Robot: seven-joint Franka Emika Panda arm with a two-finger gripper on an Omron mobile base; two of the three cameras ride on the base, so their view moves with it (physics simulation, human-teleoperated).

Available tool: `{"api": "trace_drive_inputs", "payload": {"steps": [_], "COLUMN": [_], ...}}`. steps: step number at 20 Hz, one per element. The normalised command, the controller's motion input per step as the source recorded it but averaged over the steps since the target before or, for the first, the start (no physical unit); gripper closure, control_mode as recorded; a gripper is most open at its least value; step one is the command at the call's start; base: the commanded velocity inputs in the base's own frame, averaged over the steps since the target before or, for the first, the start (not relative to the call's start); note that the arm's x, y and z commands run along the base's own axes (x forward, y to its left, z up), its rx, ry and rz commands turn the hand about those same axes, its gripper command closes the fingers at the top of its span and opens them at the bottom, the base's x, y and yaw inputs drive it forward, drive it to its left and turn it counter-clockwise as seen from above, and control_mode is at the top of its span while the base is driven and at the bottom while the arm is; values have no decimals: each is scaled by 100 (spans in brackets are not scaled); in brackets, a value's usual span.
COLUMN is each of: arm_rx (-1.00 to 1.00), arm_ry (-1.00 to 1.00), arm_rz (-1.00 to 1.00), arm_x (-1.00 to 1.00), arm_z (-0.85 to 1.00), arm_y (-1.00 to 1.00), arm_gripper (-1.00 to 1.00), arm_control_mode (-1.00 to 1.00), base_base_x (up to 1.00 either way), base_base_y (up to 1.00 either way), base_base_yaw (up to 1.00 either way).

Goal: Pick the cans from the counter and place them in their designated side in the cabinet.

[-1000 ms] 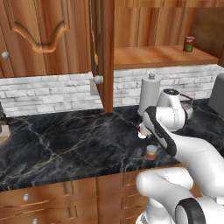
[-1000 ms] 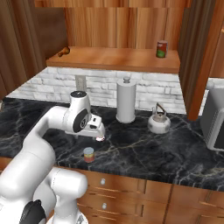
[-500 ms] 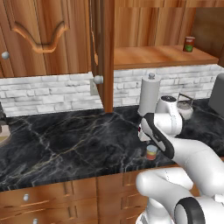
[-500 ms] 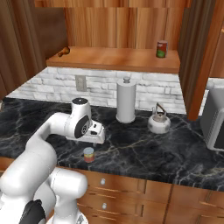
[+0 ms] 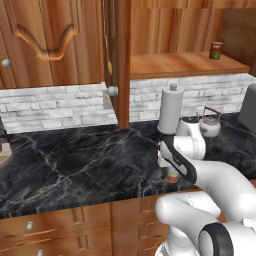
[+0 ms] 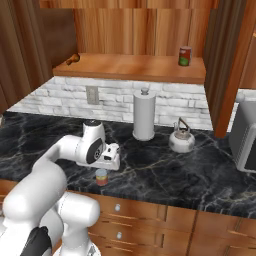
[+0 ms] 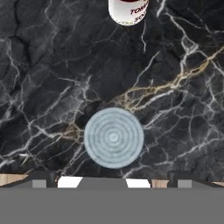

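Task looks barely started: both cans are on the black marble tabletop point(image 5: 75, 160), none on the cabinet shelf point(image 6: 130, 67) yet. The gripper point(image 6: 111, 156) hangs right above the striped can point(image 6: 101, 176), jaws spread wide and holding nothing; in the hand view that can's ringed grey lid point(image 7: 113, 138) sits centred just above the fingertips point(image 7: 41, 178), so it looks like a pre-grasp hover, descent and closing yet to come. The second can, red-and-white labelled point(image 7: 128, 11), stands near it further out on the tabletop, cut off by the top edge of the hand view, label only partly readable. Left to do: grasp, lift and shelve both cans. A can with red top and green lower part already stands on the shelf. Striped can point(image 5: 172, 176) is half hidden by the arm in the left base view. Which cabinet side belongs to which can, cannot tell. Paper-towel roll point(image 6: 144, 116) and kettle point(image 6: 181, 138) stand behind, well apart.
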Motion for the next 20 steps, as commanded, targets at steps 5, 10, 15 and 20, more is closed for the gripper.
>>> {"api": "trace_drive_inputs", "payload": {"steps": [5, 10, 15, 20], "arm_rx": [0, 0, 0, 0], "arm_ry": [2, 2, 1, 0], "arm_rz": [0, 0, 0, 1], "arm_x": [5, 7, 8, 9], "arm_z": [-18, -17, -15, -15], "arm_y": [-1, 0, -2, -4], "arm_gripper": [-100, -100, -100, -100], "arm_control_mode": [-100, -100, -100, -100], "base_base_x": [0, 0, 0, 0], "base_base_y": [0, 0, 0, 0], "base_base_yaw": [0, 0, 0, 0]}}
